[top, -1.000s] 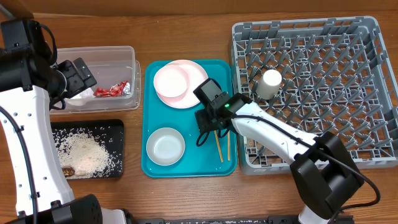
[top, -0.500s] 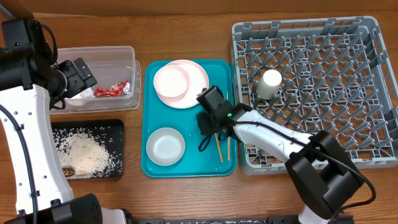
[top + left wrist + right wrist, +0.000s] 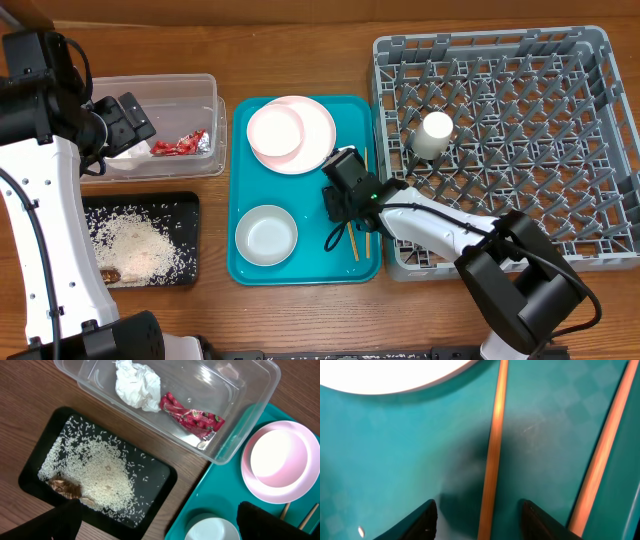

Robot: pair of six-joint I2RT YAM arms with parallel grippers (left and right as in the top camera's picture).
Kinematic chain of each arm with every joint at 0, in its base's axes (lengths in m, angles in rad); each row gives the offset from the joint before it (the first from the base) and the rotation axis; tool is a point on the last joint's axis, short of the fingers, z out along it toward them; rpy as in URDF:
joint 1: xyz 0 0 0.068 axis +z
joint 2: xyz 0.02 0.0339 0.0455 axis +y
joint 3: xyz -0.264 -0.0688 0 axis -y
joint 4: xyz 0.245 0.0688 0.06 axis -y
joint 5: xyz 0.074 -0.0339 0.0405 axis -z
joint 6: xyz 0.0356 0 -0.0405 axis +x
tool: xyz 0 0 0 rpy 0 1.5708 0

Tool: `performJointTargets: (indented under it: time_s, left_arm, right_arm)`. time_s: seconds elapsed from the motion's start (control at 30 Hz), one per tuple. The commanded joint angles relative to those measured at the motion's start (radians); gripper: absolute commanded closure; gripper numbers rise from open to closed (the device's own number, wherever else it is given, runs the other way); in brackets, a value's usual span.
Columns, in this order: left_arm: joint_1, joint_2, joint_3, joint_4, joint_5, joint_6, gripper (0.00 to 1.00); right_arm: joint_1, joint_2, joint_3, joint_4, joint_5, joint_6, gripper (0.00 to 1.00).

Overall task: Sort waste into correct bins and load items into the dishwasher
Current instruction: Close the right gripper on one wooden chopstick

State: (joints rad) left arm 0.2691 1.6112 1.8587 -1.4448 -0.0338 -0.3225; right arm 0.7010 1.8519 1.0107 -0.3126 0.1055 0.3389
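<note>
We see a crumpled napkin (image 3: 136, 385) and red wrapper (image 3: 192, 416) in the clear tub (image 3: 250, 385). The black tray (image 3: 159, 476) holds scattered rice (image 3: 102, 477), and a pink plate (image 3: 277, 460) sits on the teal tray (image 3: 215, 492).

readable text: none | red wrapper (image 3: 192, 416), upper centre of left wrist view: print too blurred to read | labels, brands, numbers, signs: none legible in any view
</note>
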Motion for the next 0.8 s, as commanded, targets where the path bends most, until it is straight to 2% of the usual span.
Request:
performJointTargets:
  time_s: [0.0,0.1,0.17,0.2,0.33,0.5,0.53,0.77]
  left_arm:
    - [0.005,0.005,0.000,0.002,0.007,-0.014,0.00]
    - [0.005,0.005,0.000,0.002,0.007,-0.014,0.00]
    - [0.005,0.005,0.000,0.002,0.007,-0.014,0.00]
    - [0.005,0.005,0.000,0.002,0.007,-0.014,0.00]
    - [0.005,0.005,0.000,0.002,0.007,-0.014,0.00]
    - [0.005,0.005,0.000,0.002,0.007,-0.014,0.00]
    - [0.005,0.005,0.000,0.002,0.007,-0.014,0.00]
    - [0.005,0.005,0.000,0.002,0.007,-0.014,0.00]
  right_arm:
    - [0.002,0.008,-0.045,0.006,-0.002,0.006,0.43]
    - [0.002,0.008,-0.045,0.013,-0.027,0.006,0.33]
    - [0.002,0.008,-0.045,0.027,-0.056,0.006,0.33]
    - [0.002,0.008,-0.045,0.037,-0.082,0.006,0.35]
    - [0.002,0.008,-0.045,0.055,-0.134,0.007,0.64]
    - [0.002,0.008,-0.044,0.059,-0.135,0.030,0.67]
    - [0.002,0.008,-0.038,0.062,-0.138,0.061,0.73]
    - [0.002,0.007,-0.031,0.104,-0.179,0.111,0.83]
